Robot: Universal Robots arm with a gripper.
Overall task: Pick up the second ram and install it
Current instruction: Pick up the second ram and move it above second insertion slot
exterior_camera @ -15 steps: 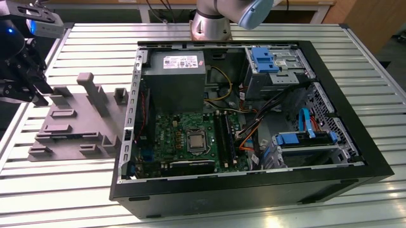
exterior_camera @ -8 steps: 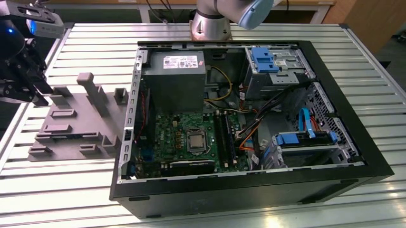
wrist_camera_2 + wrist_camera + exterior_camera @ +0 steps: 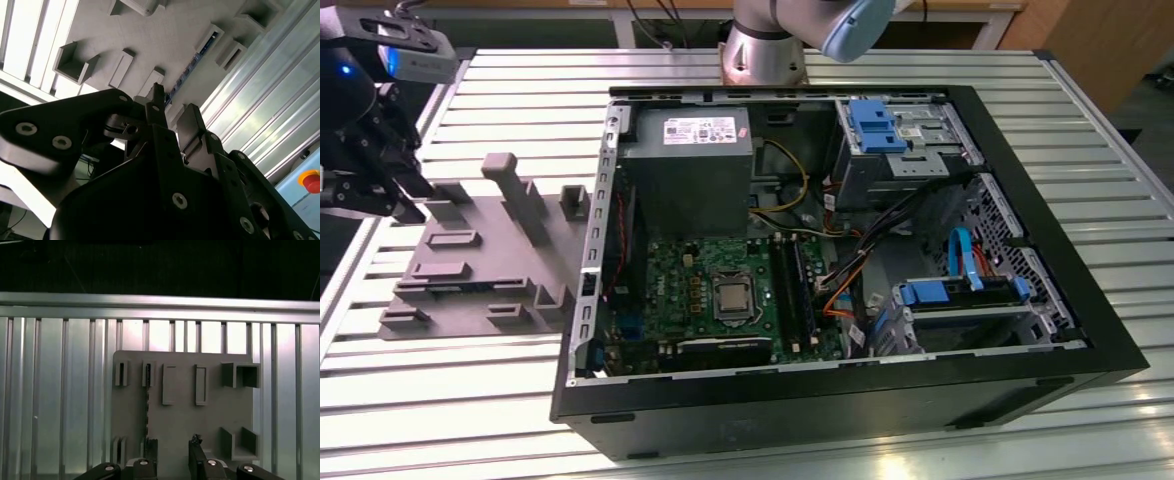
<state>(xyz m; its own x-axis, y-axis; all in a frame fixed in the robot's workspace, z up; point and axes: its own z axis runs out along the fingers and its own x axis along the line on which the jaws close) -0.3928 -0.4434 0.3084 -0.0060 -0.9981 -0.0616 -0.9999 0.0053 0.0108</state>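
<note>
Right, hovered above grey holder (image 3: pixel 180 425) w/ gripper (image 3: pixel 172 450) spread open, nothing gripped. Saw second ram (image 3: pixel 147 407) standing edge-up in holder's slots, lined up w/ one finger rather than the gap. Beyond holder, PC case (image 3: pixel 854 420), motherboard (image 3: pixel 680 290) inside. Risk, prob.: dropping straight down could've struck ram's edge, tipped or chipped it.

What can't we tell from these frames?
- second ram: edge-on in the first wrist view, and only part of its face with chips shows in the second.
- motherboard slots, exterior view: too small and dark to tell whether any stick is seated.
- holder, first wrist view: its near edge is covered by the gripper.
</note>
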